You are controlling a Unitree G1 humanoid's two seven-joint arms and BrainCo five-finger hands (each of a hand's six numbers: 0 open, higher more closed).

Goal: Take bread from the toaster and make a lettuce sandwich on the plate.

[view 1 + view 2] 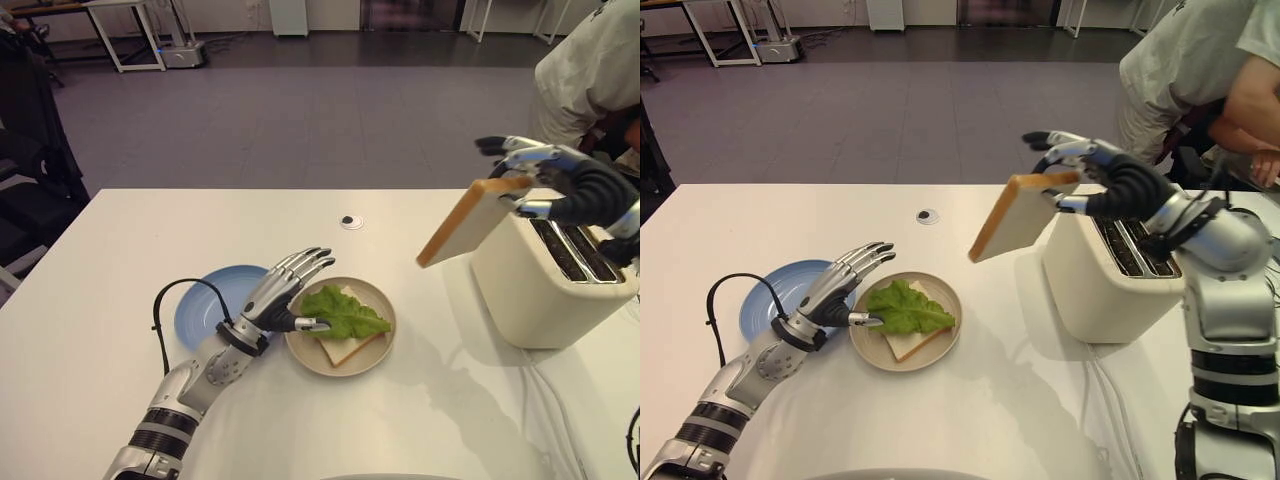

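**Top slice lifted, ready to place**

Your right hand grasps the tilted bread slice at the toaster's 10 o'clock. Next, carry it toward 8 o'clock and lay it flat on the lettuce covering the bottom slice. Your left hand hovers at the plate's 9 o'clock, fingers outstretched and empty.

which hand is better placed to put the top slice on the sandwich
Right. The right hand holds the bread slice, tilted in the air beside the toaster. The left hand hovers open beside the plate with the lettuce, holding nothing.
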